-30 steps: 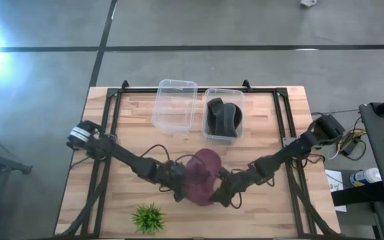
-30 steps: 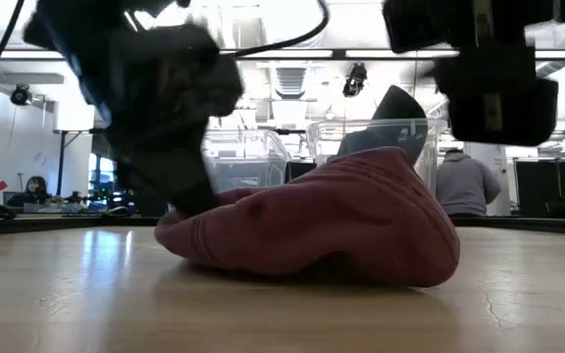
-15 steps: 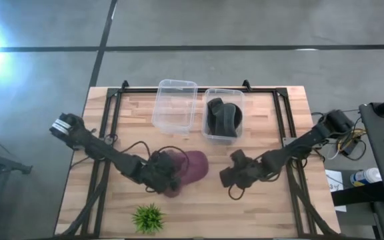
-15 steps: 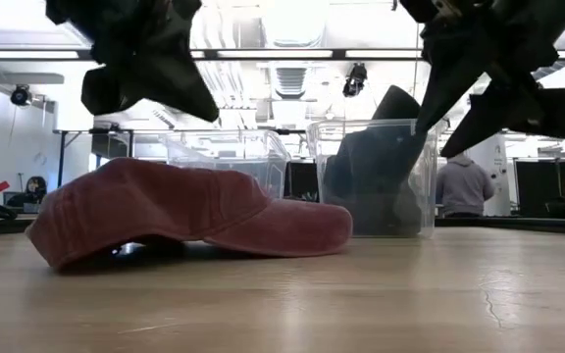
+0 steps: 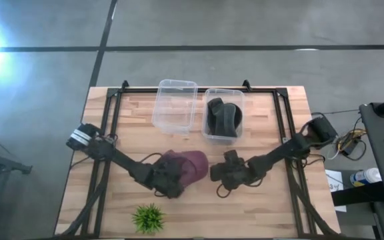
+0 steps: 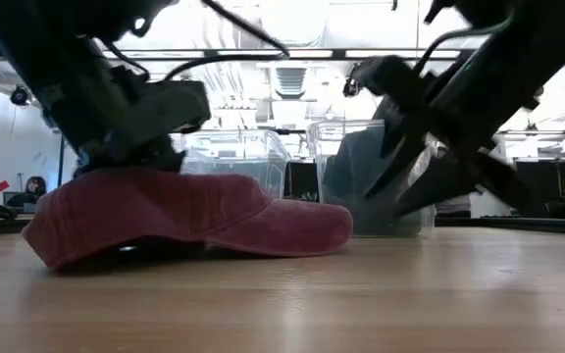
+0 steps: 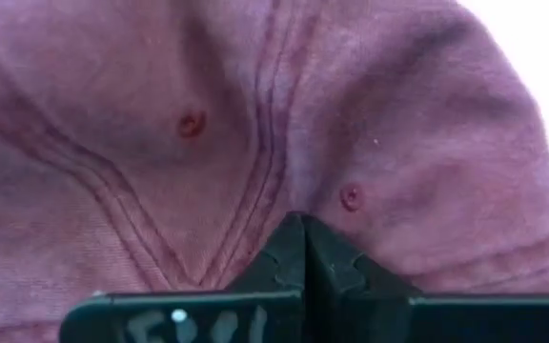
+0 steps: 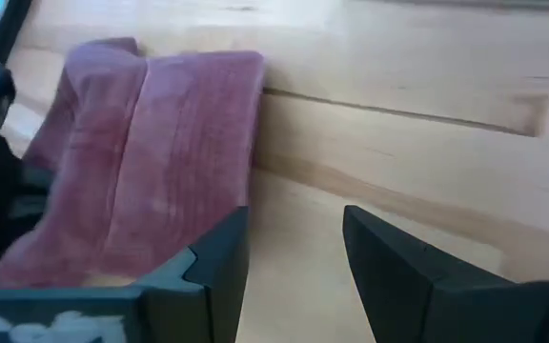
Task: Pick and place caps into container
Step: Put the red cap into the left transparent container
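Observation:
The maroon cap (image 5: 191, 162) lies flat on the table by its rim, crown toward the left arm and brim (image 6: 292, 221) toward the right arm. My left gripper (image 5: 171, 181) is shut and sits on top of the crown (image 6: 130, 181). My right gripper (image 5: 220, 172) is open and tilted downward just to the right of the brim, above the wood, touching nothing. In the right wrist view the brim (image 8: 160, 143) lies to the left, beyond its left finger. The two dark caps (image 5: 224, 117) sit inside the right clear container (image 5: 207, 113). My left gripper (image 7: 303, 221) comes down from above with shut fingers, and their tips rest on the top of the cap's crown (image 7: 284, 181) beside a seam and an eyelet. Whether any cloth is caught between the tips, I cannot tell. The cap stays flat on the table.
An empty clear container (image 5: 160, 100) stands left of the filled one, both near the table's far edge. A small green spiky plant (image 5: 149, 217) stands near the near edge, left of centre. Bare wood lies to the right of the cap. People show in the room beyond (image 6: 459, 181).
A second ago the cap was bunched up between both grippers. It has since dropped flat, further toward the table's left. The right gripper let go, drew back to the right, then moved toward the brim again. The left gripper rose off the cap, then came down onto its crown.

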